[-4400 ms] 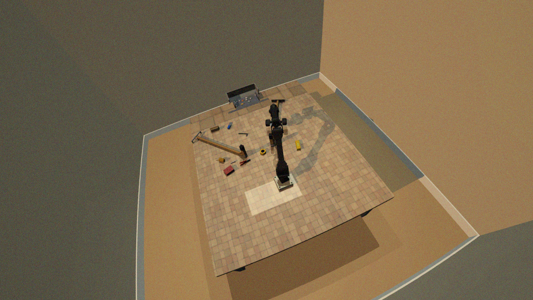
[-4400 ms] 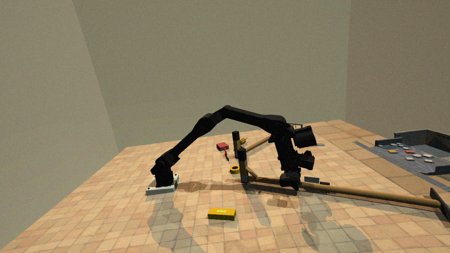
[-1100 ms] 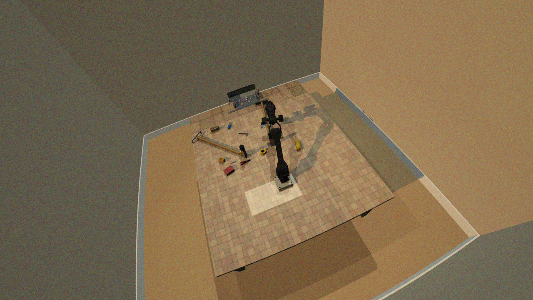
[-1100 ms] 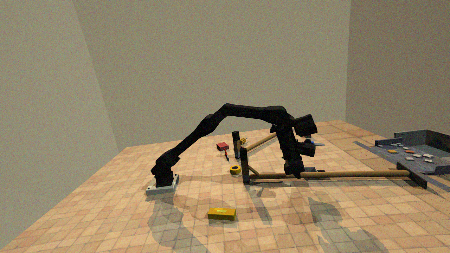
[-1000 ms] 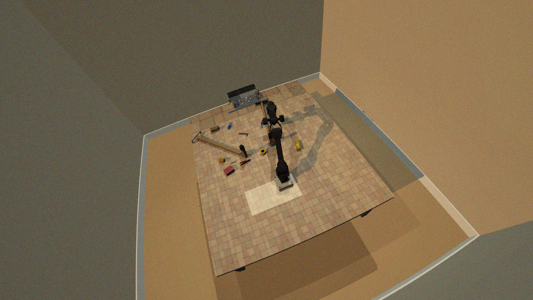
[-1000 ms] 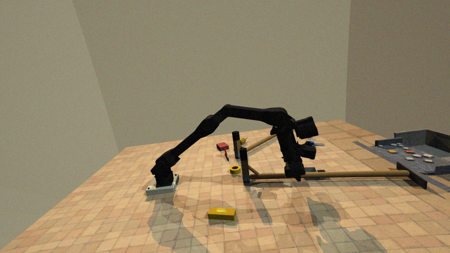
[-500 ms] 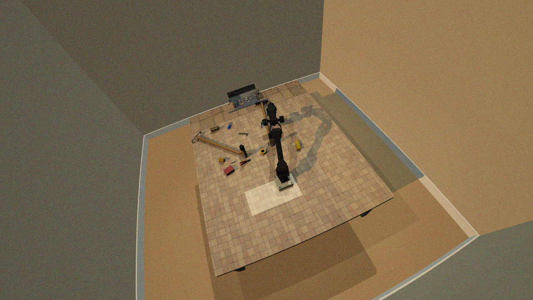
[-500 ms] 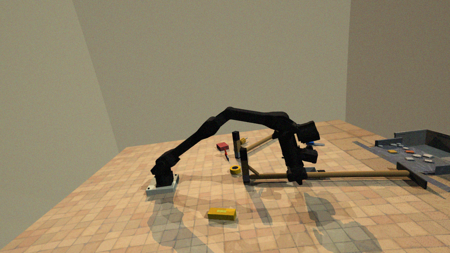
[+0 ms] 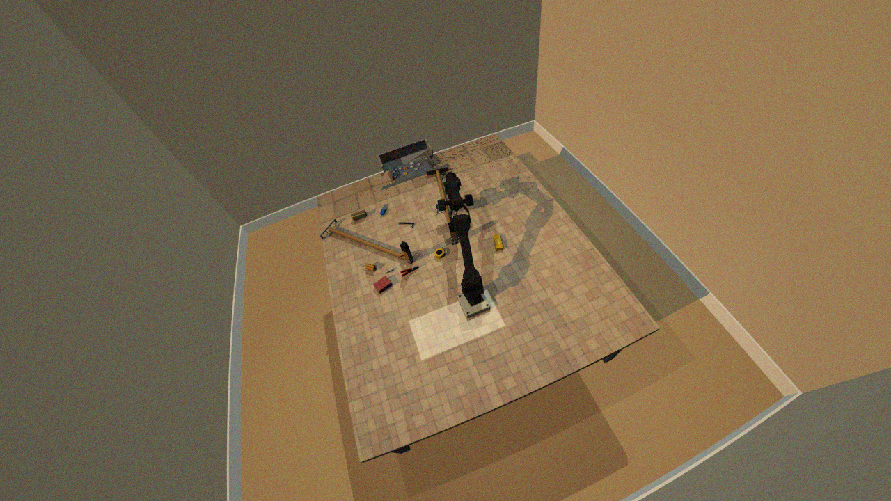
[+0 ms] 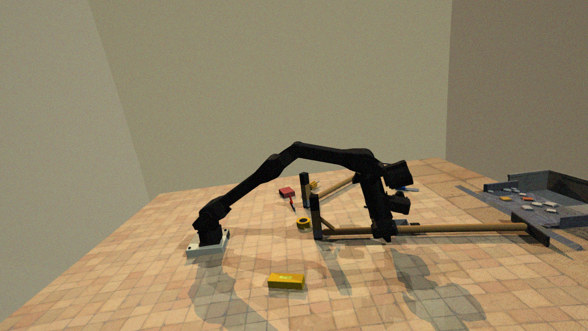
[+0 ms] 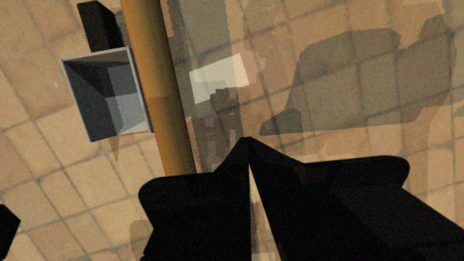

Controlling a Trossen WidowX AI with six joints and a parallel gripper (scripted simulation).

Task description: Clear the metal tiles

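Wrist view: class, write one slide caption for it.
Shut gripper, holding nothing, beside the scraper's wooden handle; small open grey box alongside.

Tiled table [image 10: 123, 263]: scraper [image 10: 460, 227], yellow block [image 10: 285, 281], tape [image 10: 303, 223]
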